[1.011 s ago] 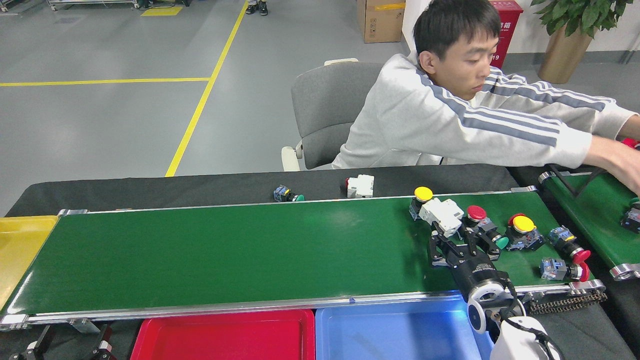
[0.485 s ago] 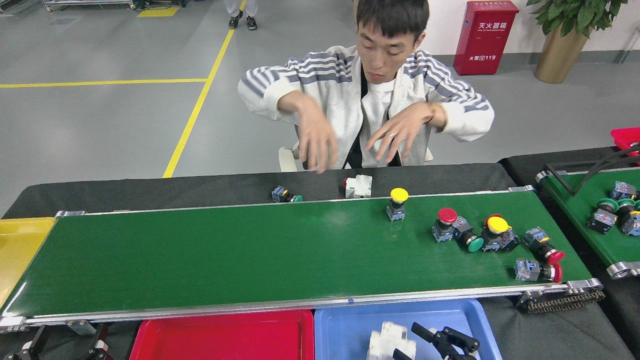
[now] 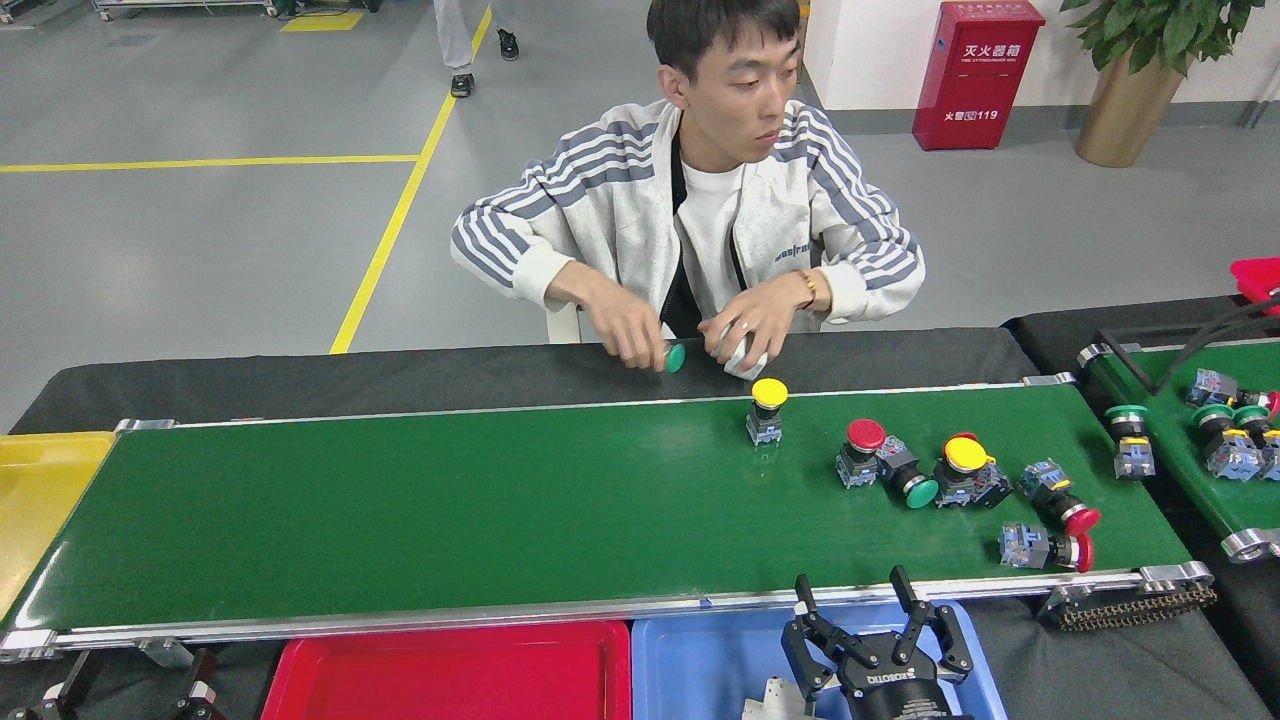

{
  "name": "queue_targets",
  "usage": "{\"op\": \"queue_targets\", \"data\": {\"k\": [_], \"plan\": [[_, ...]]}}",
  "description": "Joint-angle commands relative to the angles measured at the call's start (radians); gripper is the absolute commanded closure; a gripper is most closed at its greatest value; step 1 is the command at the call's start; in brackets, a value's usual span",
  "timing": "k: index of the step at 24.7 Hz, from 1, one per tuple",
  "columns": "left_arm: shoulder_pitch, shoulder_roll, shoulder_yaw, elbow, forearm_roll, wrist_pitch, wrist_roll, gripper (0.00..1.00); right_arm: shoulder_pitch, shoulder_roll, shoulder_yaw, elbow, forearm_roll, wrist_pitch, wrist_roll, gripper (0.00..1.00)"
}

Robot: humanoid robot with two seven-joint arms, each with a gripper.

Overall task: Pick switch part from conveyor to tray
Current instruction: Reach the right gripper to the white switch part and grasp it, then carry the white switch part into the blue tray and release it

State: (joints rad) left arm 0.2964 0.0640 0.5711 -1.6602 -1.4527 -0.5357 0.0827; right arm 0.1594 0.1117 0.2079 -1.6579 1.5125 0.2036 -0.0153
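The fingers [image 3: 810,612] of the right gripper [image 3: 868,625] are seen spread wide apart over the blue tray [image 3: 700,665], just below the near rail of the conveyor [image 3: 450,510], and nothing is held between them. A white switch part [image 3: 772,698] is seen lying in the blue tray at the lower left of the fingers, close beside them but not gripped; whether it touches them cannot be told. Further out on the belt, a yellow-capped switch [image 3: 767,410] stands upright, and to its right a cluster is found: a red-capped switch [image 3: 860,452], a green-capped switch [image 3: 905,478] lying on its side, a second yellow-capped switch [image 3: 965,470], and two red-capped switches [image 3: 1050,520] near the belt's right end. A red tray [image 3: 450,670] lies left of the blue one, and a yellow tray [image 3: 40,490] at the belt's left end. Behind the black surface [image 3: 300,380] a person is seated, with a green-capped piece held in one hand [image 3: 630,335] and a white piece in the other hand [image 3: 745,335]. The left gripper is just in view at the bottom left. Compared with half a second ago, the gripper has been raised toward the belt edge with the white part left in the tray, the switches have been carried leftward along the belt, and the two pieces formerly lying on the black surface have been picked up by the person.
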Motion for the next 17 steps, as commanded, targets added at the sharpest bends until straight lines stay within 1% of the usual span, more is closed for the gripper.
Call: {"op": "queue_targets", "data": {"k": [1,4,7,10,13,17], "plan": [[0.0,0.014,0.004,-0.013,0.006,-0.001,0.008,0.0,-0.021,0.003,0.018,-0.011,0.003,0.085,0.0,0.02],[0.0,0.013,-0.002,-0.015,0.006,-0.001,0.008,0.0,-0.095,0.005,0.019,0.018,0.015,0.112,0.041,0.02],[-0.002,0.013,-0.004,-0.013,0.006,-0.001,0.008,0.0,-0.182,0.009,0.022,0.105,0.018,0.138,0.069,0.02],[-0.002,0.014,-0.005,-0.013,0.006,-0.001,0.008,0.0,-0.245,0.017,0.033,0.182,0.017,0.14,0.072,0.02],[0.0,0.014,-0.008,-0.013,0.006,-0.001,0.008,0.0,-0.305,0.043,0.044,0.267,0.015,0.14,0.08,0.02],[-0.003,0.013,-0.01,-0.013,0.005,-0.001,0.008,0.0,-0.39,0.045,0.074,0.357,0.003,0.145,0.083,0.02]]}}
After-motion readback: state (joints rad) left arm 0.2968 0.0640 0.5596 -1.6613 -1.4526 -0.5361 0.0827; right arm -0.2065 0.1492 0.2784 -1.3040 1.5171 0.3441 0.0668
